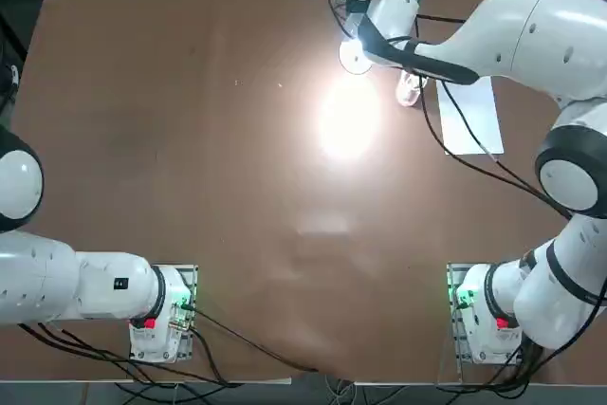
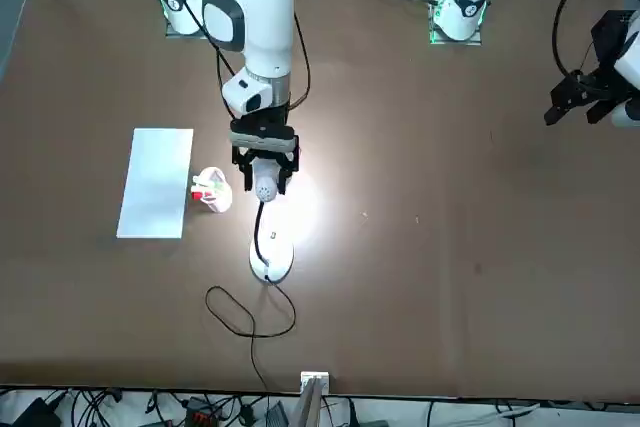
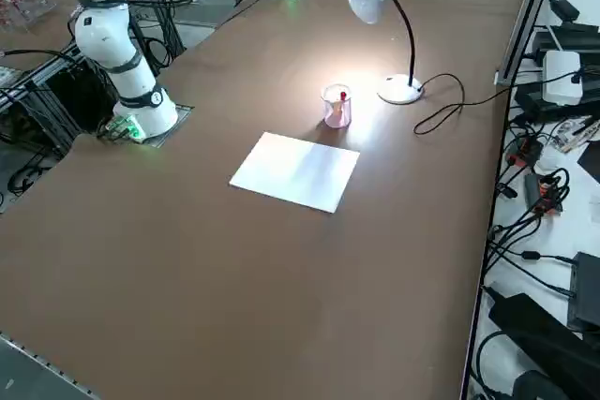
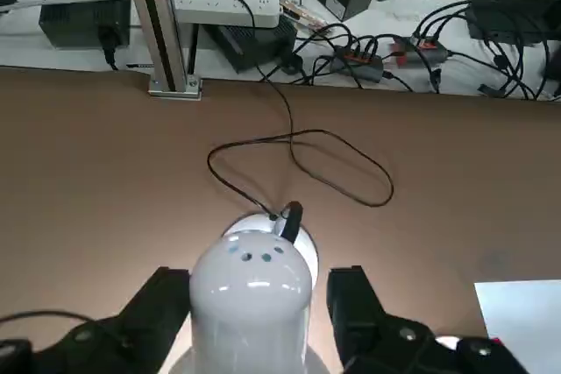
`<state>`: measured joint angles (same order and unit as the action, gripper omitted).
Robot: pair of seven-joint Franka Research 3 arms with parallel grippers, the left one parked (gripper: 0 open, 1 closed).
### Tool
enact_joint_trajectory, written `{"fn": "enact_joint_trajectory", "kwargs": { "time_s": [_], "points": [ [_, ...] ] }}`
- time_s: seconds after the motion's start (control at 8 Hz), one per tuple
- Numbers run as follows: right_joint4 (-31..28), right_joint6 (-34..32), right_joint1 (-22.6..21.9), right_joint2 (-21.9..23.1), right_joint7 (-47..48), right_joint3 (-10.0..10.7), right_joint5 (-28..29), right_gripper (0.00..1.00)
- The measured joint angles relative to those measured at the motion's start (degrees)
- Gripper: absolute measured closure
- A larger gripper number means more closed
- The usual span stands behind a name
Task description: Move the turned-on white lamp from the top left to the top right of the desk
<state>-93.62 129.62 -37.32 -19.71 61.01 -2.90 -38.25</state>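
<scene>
No brand, label or writing can be read on any item. The bench (image 1: 190, 139) has a plain matte brown top, rectangular, with no visible grain. The lamp (image 2: 265, 187) stands at the far side of the bench, right of centre as the robot faces it, and is switched on; it casts a bright oval pool of light on the brown surface just nearer than its base. Its head is a smooth white rounded shell with four small vent holes on the back (image 4: 250, 291), carried on a slim dark curved neck that rises from a flat white round disc base (image 2: 271, 263). A thin black cord (image 4: 298, 164) runs from the base in a loose loop toward the far edge of the bench. The right hand (image 2: 264, 173) is positioned at the lamp head, with one black finger (image 4: 158, 313) on each side of the shell; the fingers are spread wide, and whether they press against the shell or stand just clear of it cannot be told. To the right of the lamp base stands a small clear cup (image 3: 337, 106) holding red and light-coloured items, upright. Just beyond it, nearer and to the right, a flat white rectangular sheet (image 3: 295, 170) lies on the bench, apart from the cup.
</scene>
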Motion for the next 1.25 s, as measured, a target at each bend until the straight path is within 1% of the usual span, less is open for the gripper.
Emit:
{"fn": "enact_joint_trajectory", "kwargs": {
  "time_s": [0.12, 0.25, 0.5, 0.62, 1.0, 1.25],
  "points": [
    [0.0, 0.79, 0.11, -0.14, 0.0, 0.0, -0.07, 0.05],
    [0.0, 1.56, 0.34, -0.32, 0.01, 0.0, -0.07, 0.09],
    [0.02, 2.03, 0.64, -0.41, 0.07, 0.0, -0.05, 0.25],
    [0.07, 2.09, 0.73, -0.39, 0.09, -0.01, 0.24, 0.27],
    [0.47, 2.38, 1.43, -0.37, 0.09, -0.01, 1.39, 0.27],
    [2.36, 2.24, 3.12, -0.46, 0.16, 0.13, 4.88, 0.27]
  ]
}}
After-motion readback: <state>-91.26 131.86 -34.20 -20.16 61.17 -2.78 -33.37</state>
